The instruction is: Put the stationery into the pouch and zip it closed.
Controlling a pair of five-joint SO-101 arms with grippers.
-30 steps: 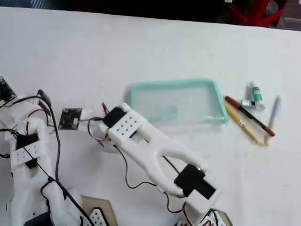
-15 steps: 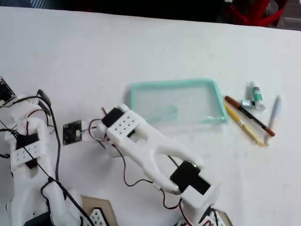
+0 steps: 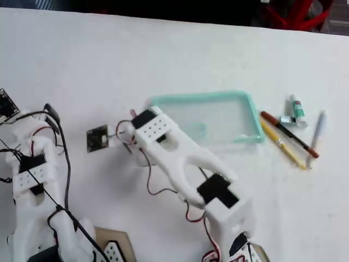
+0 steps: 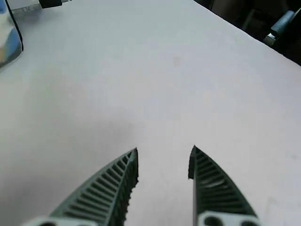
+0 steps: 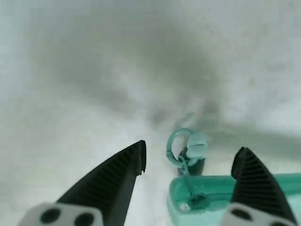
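High view: over the last second the right arm (image 3: pixel 180 158) has swung its wrist across the surface (image 3: pixel 82 65) to the pouch (image 3: pixel 202 97) corner. Now the right claw (image 5: pixel 192 147) stands wide, with the zipper pull (image 5: pixel 184 149) between its tips. The stationery (image 3: pixel 286 137) lies loose, well beyond the pouch's far end from this claw. Judging by this, opening the zip comes first. The left claw (image 4: pixel 163 162) is parted over bare surface.

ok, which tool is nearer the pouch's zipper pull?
Right. The right tool hangs open over the zipper pull at the pouch corner; the left tool is open over the table, well off the pouch.
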